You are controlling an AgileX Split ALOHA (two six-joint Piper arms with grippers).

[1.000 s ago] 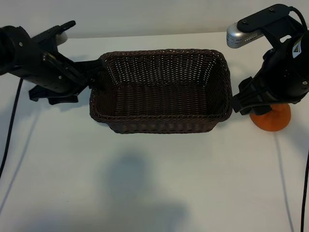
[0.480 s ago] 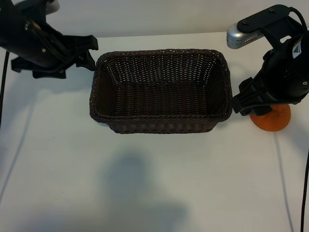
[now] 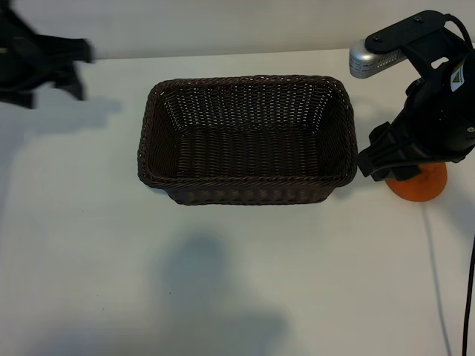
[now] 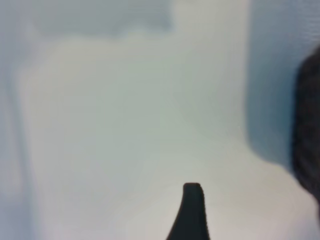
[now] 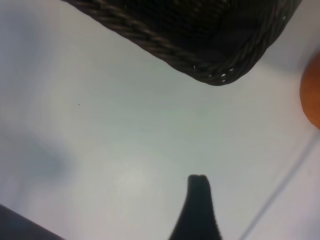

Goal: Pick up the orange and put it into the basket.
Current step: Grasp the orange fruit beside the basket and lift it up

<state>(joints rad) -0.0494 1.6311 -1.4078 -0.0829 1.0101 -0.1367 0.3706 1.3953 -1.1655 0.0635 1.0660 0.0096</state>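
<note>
- My left gripper [image 3: 70,63] sits up at the far left edge of the exterior view, well clear of the basket [image 3: 245,194]; can't tell how its jaws stand.
- My right gripper [image 3: 371,165] hangs just off the basket's right end, jaws apart, holding nothing.
- The orange [image 3: 421,184] is on the table [image 3: 237,282], half hidden behind my right arm.

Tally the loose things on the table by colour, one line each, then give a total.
Orange: 1, the orange, on the table beside the basket.
Dark brown: 1, the basket, with nothing in it.
Total: 2
</note>
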